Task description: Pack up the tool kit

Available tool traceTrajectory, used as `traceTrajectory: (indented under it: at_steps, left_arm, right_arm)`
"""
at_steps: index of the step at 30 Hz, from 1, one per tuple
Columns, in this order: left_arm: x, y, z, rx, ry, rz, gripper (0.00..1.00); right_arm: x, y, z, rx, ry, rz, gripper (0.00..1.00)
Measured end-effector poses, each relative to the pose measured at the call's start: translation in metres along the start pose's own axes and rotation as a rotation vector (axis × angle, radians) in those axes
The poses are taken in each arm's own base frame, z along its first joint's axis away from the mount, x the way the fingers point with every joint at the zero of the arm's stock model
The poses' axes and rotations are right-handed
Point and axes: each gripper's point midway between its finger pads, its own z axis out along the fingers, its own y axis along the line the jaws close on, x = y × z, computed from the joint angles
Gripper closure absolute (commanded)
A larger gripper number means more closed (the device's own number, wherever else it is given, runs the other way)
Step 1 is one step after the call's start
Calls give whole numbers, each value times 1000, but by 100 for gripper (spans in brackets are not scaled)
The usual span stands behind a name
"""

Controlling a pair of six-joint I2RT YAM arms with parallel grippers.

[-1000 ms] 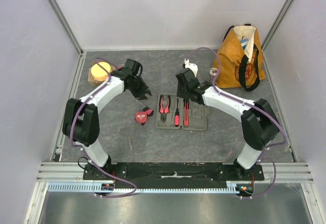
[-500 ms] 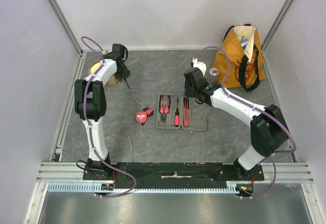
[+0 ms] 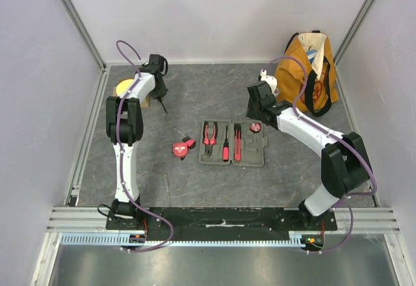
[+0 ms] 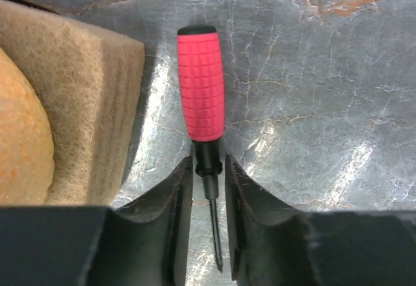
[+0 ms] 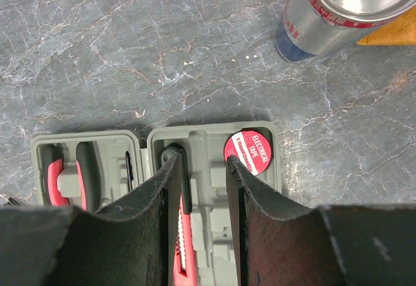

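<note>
Kit part-packed, one screwdriver between the left claw's open fingers.
Top: the case [image 3: 255,151] lies open mid-table with pliers [image 3: 210,133] and tape roll [image 3: 255,128] seated; the tape measure [image 3: 182,148] sits outside, just left of it. Left wrist: the left claw [image 4: 208,169] is closing on the screwdriver [image 4: 201,91] at its neck, beside a sponge [image 4: 65,104]. Right wrist: the right claw [image 5: 203,162] hangs spread and empty over the case. Three strays remain to seat, then the lid to shut.

Cutter [image 5: 184,234] partly behind right fingers [image 5: 266,234]

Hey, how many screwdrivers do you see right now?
2. One screwdriver lies between the left tool's fingers, not yet gripped, beside the sponge; the other screwdriver lies in the grey case between the pliers and cutter. The tote bag could hide more.
</note>
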Motion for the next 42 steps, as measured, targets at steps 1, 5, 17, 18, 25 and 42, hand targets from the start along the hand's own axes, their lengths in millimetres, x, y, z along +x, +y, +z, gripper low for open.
traceTrajectory:
  at_steps: [1,5,17,18,25,42]
  left_arm:
    - [-1,0,0,0,-2,6,78]
    - [-3,0,0,2,-6,32,86]
    - [4,1,2,16,25,100,78]
    - [4,0,2,20,28,104,87]
    - [5,-2,1,37,37,129,98]
    - [56,-64,-162,464,20,217,98]
  right_arm:
    - [0,0,0,0,2,0,60]
    - [3,0,3,-1,12,-1,60]
    - [6,2,6,-10,31,21,61]
    - [6,3,6,-10,31,23,61]
    - [5,3,5,-11,30,37,62]
    - [6,9,2,-39,40,63,62]
